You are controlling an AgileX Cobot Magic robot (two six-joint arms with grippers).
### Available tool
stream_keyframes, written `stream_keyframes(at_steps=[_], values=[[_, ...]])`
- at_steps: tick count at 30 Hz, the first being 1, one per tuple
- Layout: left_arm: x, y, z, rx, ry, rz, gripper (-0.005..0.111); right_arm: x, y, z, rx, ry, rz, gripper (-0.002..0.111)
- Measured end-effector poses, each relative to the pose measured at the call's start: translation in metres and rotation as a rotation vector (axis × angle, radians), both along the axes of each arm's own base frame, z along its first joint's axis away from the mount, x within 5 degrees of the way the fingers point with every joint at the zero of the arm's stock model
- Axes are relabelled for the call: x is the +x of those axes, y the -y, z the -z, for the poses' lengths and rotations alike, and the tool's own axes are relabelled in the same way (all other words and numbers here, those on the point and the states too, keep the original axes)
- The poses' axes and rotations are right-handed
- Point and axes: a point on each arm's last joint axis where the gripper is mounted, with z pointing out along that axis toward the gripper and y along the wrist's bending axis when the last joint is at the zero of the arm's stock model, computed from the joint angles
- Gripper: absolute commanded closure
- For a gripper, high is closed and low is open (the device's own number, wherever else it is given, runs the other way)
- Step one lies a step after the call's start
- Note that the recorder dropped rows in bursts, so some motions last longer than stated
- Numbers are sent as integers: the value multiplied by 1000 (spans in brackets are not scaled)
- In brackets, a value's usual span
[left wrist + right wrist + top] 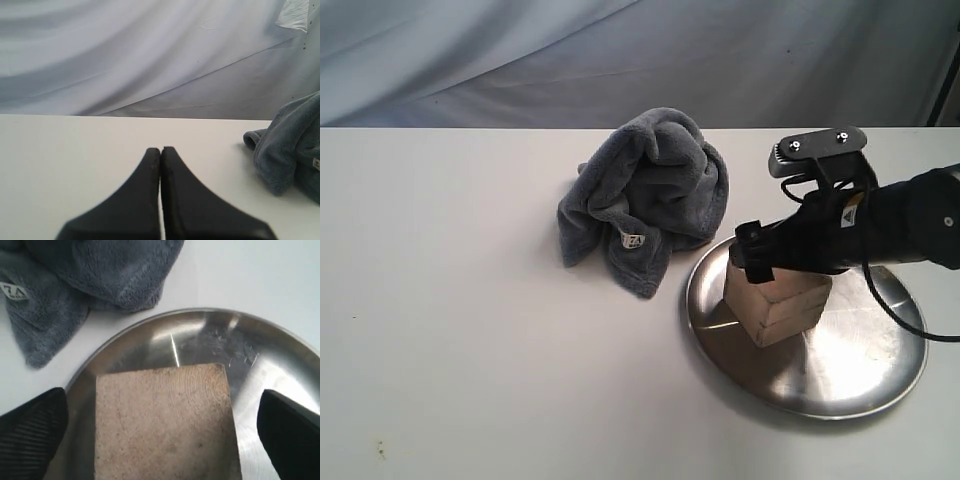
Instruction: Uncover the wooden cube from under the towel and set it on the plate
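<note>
Wooden cube: resting on the plate, on the half of the plate nearer the towel, with one corner toward the plate rim. The cube is fully uncovered and does not touch the towel.

Right gripper: positioned over the cube, with the jaws spread wider than the block. The fingers stand one on each side of the cube, and the right wrist view shows a strip of bare plate between each finger and the adjacent cube face. No contact with the wood is visible, so the block stands on the plate unheld.

Left gripper: fingers pressed together along their full length, with nothing between them. It is over bare table, apart from the towel.

Towel: bunched into a loose heap on the table just beside the plate rim, with the white label tag facing outward.

View differences:
- The exterior view shows the complete plate, the whole heap and the right arm reaching in. The left gripper is outside this view.
- The right wrist view alone resolves the gaps at the cube's sides and the wood grain on its top face.
- The left wrist view alone shows the left fingers, plus one edge of the towel. The cube and plate do not appear in it.
</note>
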Motion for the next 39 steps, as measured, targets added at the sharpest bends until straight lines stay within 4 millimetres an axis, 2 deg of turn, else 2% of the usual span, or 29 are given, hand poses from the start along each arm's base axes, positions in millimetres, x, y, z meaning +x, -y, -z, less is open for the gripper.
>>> stream_keyframes(at_steps=[6,12,14,17,21,26,30,31,36,39], values=[[0,0,0,0,0,0,105,-5,2,-38,42,159,-14,14],[0,0,0,0,0,0,105,-24,10,-92,67,370,-50,19],[0,0,0,0,0,0,105,-31,14,-110,81,448,-53,27],[0,0,0,0,0,0,105,-41,22,-132,101,547,-43,47],[0,0,0,0,0,0,105,-56,37,-156,103,643,-17,78],[0,0,0,0,0,0,105,-78,54,-176,68,751,4,108],[0,0,0,0,0,0,105,-118,76,-186,60,916,47,108],[0,0,0,0,0,0,105,-133,82,-187,60,963,65,108],[0,0,0,0,0,0,105,-187,95,-187,84,1114,98,108],[0,0,0,0,0,0,105,-212,99,-184,99,1190,102,108]])
